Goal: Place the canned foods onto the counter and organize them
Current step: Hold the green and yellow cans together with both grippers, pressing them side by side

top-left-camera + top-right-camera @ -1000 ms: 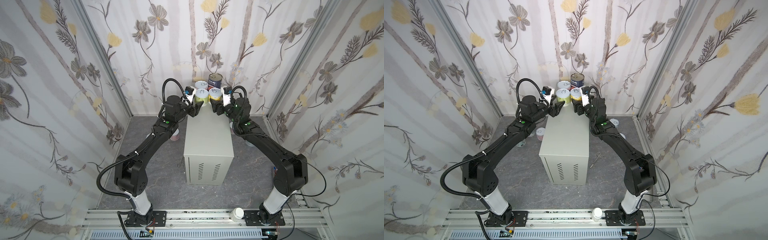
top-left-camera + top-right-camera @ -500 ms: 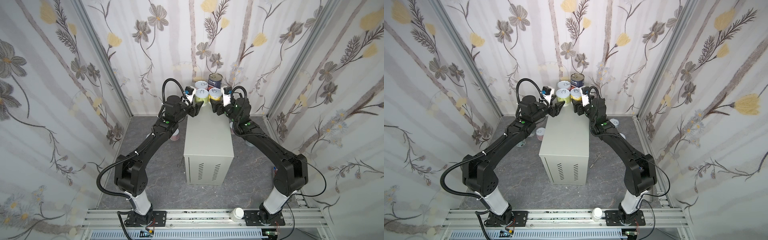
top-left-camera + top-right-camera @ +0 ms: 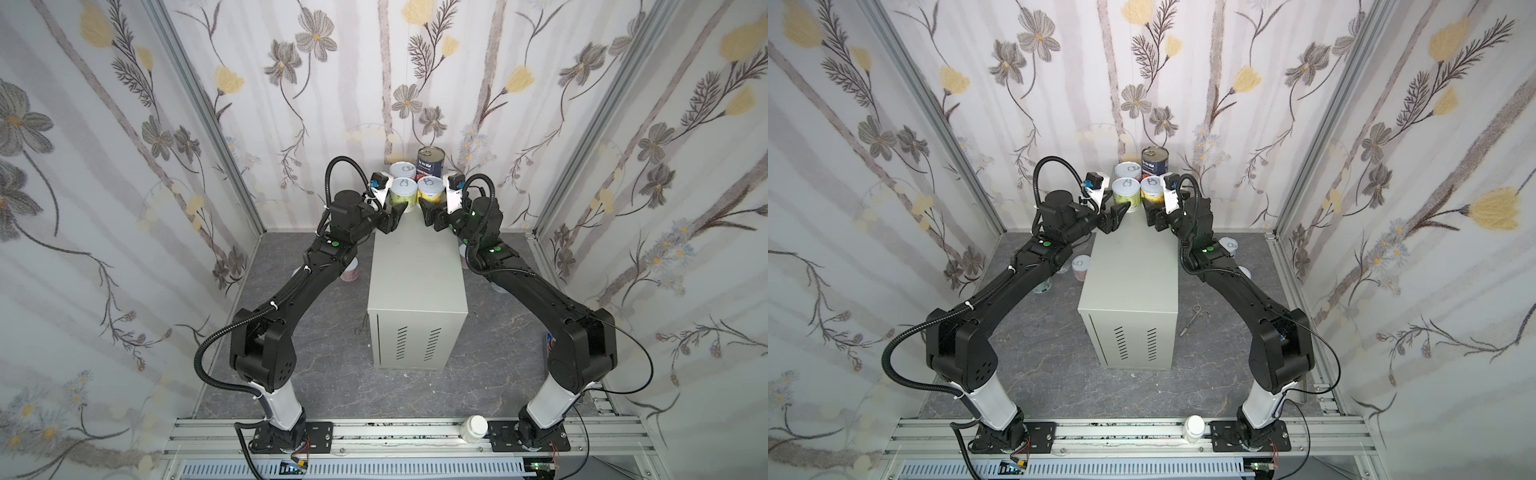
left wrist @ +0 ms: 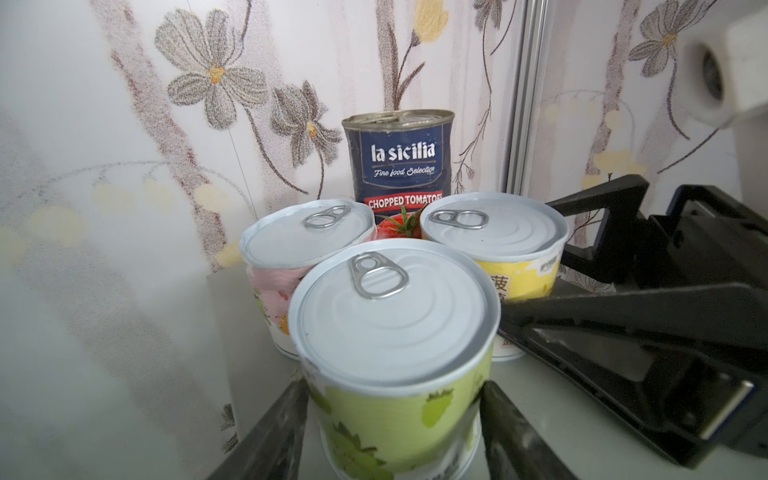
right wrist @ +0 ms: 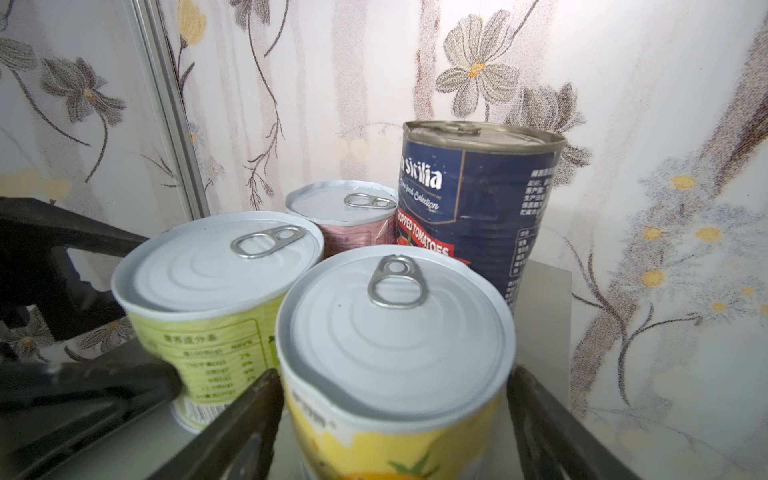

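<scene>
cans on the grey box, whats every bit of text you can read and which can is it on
"la sicilia": tomato can, blue label.
"Fine food Selection": same can, under the brand.
"CHOPPED TOMATOES": same can, red band.
"菠": yellow can; the rest unreadable.
Too blurred or small: the table on the yellow-green can, the pink can print, the tomato can's side print.

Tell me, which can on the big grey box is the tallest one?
The dark-blue tomato can at the back. The pink can, green can and yellow can are all shorter.
</scene>
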Controlling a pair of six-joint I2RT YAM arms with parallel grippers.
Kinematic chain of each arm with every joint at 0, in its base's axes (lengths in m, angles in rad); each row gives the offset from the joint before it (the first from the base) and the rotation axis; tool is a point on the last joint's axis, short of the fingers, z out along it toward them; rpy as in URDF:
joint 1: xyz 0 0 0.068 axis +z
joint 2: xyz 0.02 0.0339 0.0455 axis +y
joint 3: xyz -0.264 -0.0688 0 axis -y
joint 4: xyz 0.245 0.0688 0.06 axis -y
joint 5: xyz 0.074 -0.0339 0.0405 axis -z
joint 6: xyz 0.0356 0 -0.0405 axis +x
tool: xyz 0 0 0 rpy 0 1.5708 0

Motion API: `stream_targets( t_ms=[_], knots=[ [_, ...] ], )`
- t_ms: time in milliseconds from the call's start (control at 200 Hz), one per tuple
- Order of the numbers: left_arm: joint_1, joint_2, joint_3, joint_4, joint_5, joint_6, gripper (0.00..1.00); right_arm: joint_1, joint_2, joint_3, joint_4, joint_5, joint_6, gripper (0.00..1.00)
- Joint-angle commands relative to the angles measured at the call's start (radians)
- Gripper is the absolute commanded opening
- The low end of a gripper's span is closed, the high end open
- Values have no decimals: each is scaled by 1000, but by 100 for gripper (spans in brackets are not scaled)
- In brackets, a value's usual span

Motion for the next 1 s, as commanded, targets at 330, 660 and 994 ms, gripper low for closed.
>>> stream_targets(
  t_ms=[330, 660, 994],
  knots=[
    [1, 12, 9, -28, -17, 12, 63, 9, -5, -11, -31, -31, -1, 86],
    [1, 28, 45, -58, -13, 22, 62, 8, -4, -14, -25, -27, -4, 86],
    [1, 29, 41, -58, -17, 13, 61, 8, -4, -17, -28, -30, -13, 85]
  ],
)
